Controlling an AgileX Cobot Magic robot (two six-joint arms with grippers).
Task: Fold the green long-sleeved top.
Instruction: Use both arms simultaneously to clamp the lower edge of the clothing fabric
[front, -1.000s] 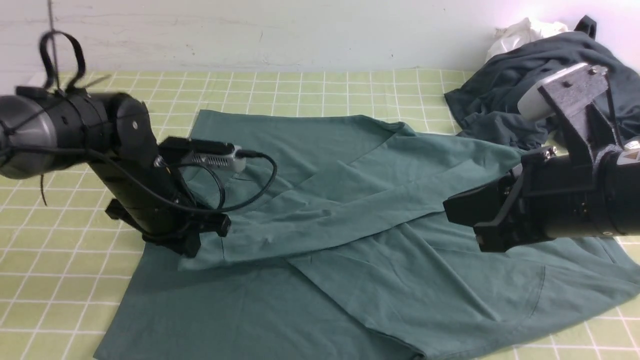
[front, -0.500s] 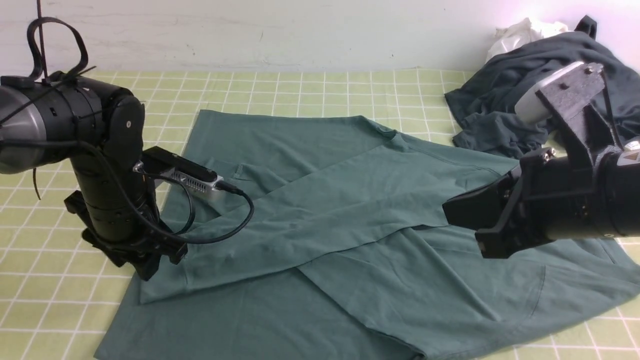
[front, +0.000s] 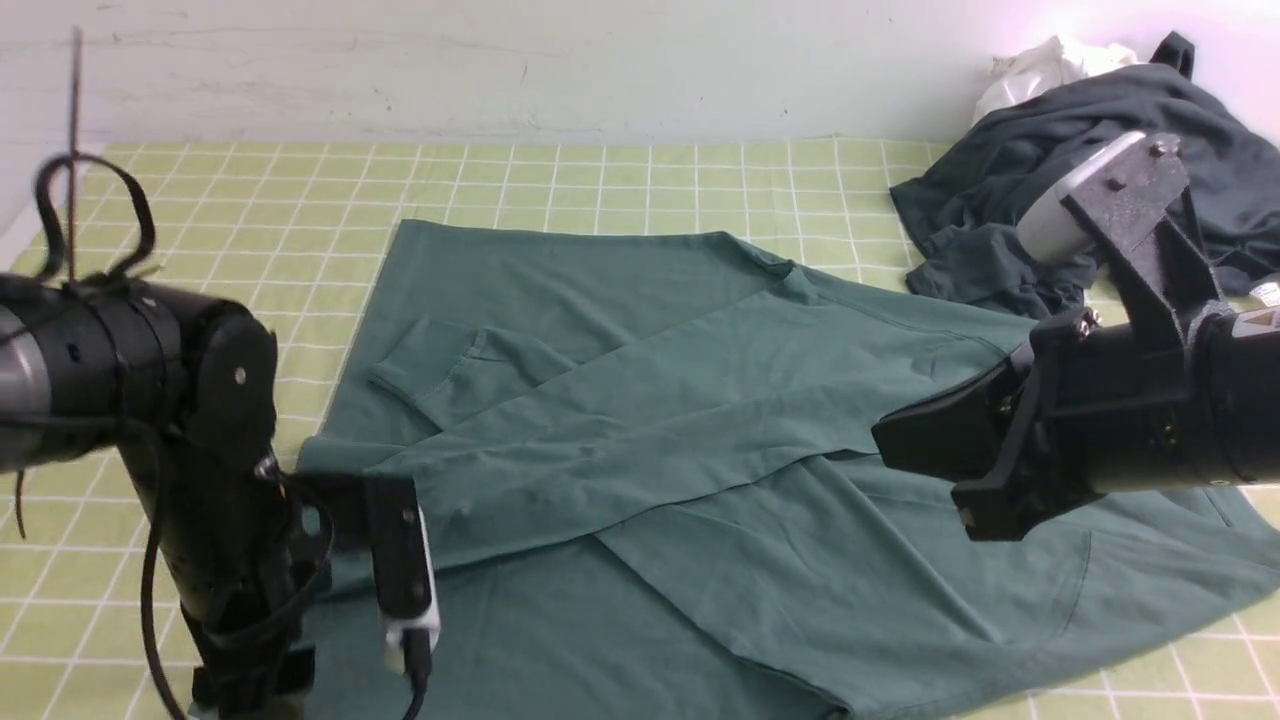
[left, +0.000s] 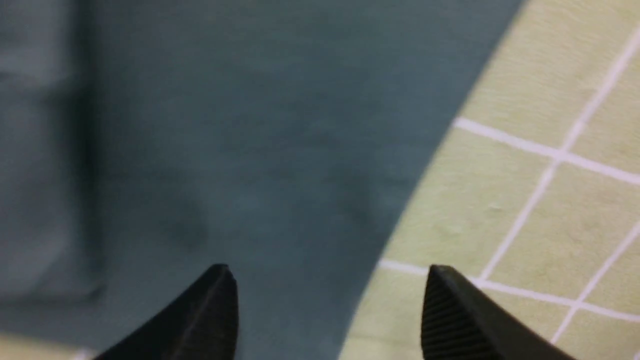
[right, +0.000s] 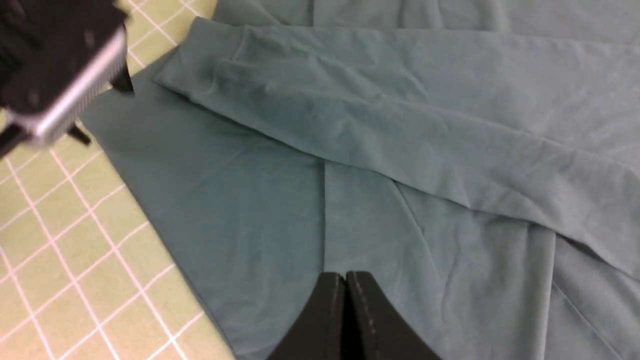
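Note:
The green long-sleeved top (front: 640, 420) lies spread on the checked cloth, one sleeve (front: 560, 440) laid across its body with the cuff near the left side. My left arm (front: 200, 450) points down at the top's near left edge. The left gripper (left: 327, 275) is open, empty and close above that edge, with one finger (left: 215, 305) over fabric and the other over tablecloth. My right gripper (front: 885, 440) hovers shut and empty over the top's right half. In the right wrist view its closed tips (right: 345, 276) sit above the top (right: 400, 200), below the crossed sleeve (right: 350, 115).
A charcoal-grey garment (front: 1060, 180) is heaped at the back right with a white cloth (front: 1040, 65) behind it, against the wall. The yellow-green checked tablecloth (front: 600, 180) surrounds the top. The left arm's wrist camera (right: 60, 95) shows in the right wrist view.
My left gripper has let go of the sleeve and opened. It has moved toward the front left and down to the top's edge. The sleeve now lies across the body. The right arm barely moved.

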